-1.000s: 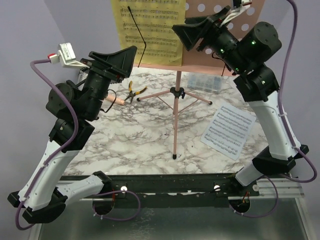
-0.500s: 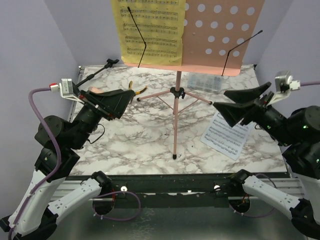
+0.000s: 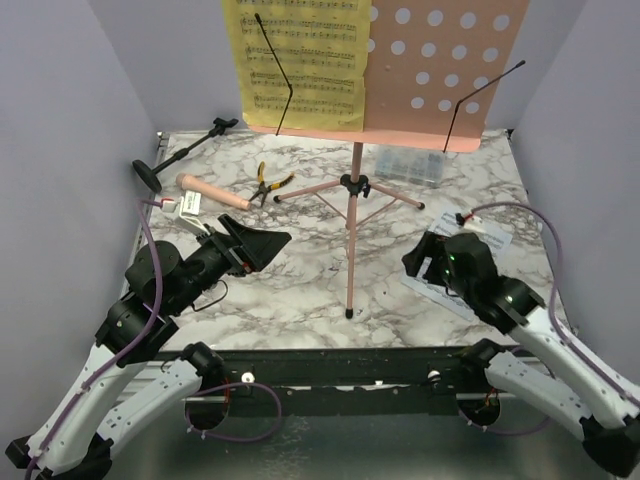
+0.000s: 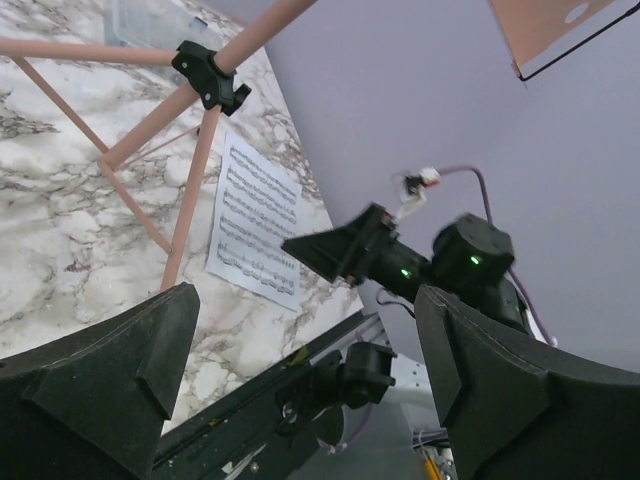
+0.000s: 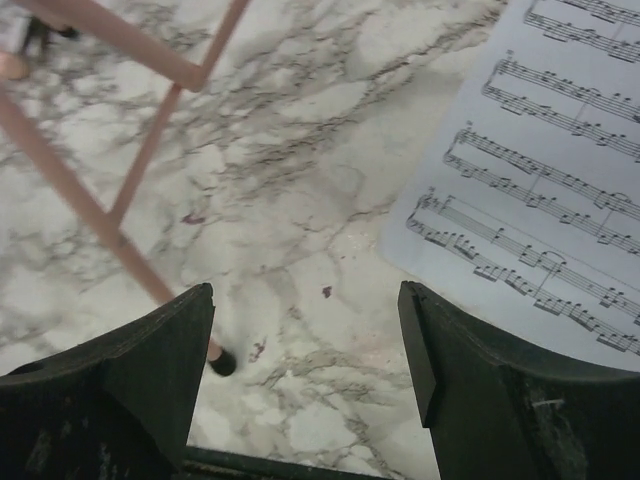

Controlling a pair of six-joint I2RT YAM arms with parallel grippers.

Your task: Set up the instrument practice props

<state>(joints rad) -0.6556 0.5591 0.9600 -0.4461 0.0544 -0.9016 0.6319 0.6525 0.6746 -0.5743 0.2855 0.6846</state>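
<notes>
The pink perforated music stand (image 3: 440, 70) stands upright at the table's middle on its tripod (image 3: 352, 230). A yellow music sheet (image 3: 300, 60) rests on the left of its desk. A white music sheet (image 3: 487, 233) lies flat at the right, partly under my right arm; it also shows in the right wrist view (image 5: 540, 180) and the left wrist view (image 4: 258, 225). The black mic stand (image 3: 185, 150) lies on its side at the far left, with the pink-beige microphone (image 3: 212, 192) beside it. My left gripper (image 3: 255, 245) is open and empty, raised at the left. My right gripper (image 3: 425, 258) is open and empty well above the table, beside the white sheet's near-left edge.
Yellow-handled pliers (image 3: 268, 183) lie near the tripod's left leg. A clear compartment box (image 3: 408, 165) sits behind the stand at the right. The tripod's front leg foot (image 5: 222, 362) shows beside my right gripper's left finger in the right wrist view. Purple walls close the sides and back.
Both arms have come down from high positions. The right gripper dropped from near the stand's desk to above the table by the white sheet. The left gripper lowered and swung toward the middle.
</notes>
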